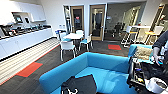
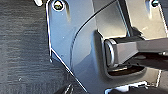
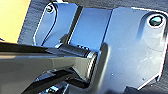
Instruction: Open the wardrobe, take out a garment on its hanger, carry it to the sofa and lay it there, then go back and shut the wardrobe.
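**Black garment down on the blue sofa**

Lying on the seat of the sofa (image 1: 105, 66), right at the lower edge of the head view: the garment (image 1: 81, 85), black, limp, spread in a loose heap. Peeking out white at its near end, the hanger (image 1: 72, 91), with the cloth running away from it toward the sofa's back, long axis roughly front to back across the seat. Neither pincer to be made out in either wrist view; robot plate and jointed bar across both, so spread or pressed together cannot be told, nor how the garment lies relative to them. Dark carpet (image 2: 22, 47) beneath the left wrist.

Around the sofa: a patterned cushion (image 1: 143, 52) on its far right end, a person's arm (image 1: 158, 46) reaching in at the right edge above dark robot gear. Beyond the sofa back, a round white table (image 1: 73, 36) ringed by white chairs (image 1: 67, 47). Along the left wall, a long white worktop (image 1: 25, 37) with appliances. Red floor patches (image 1: 29, 69) on the carpet, wooden doors (image 1: 97, 22) at the far wall, high stools (image 1: 152, 33) to the right.
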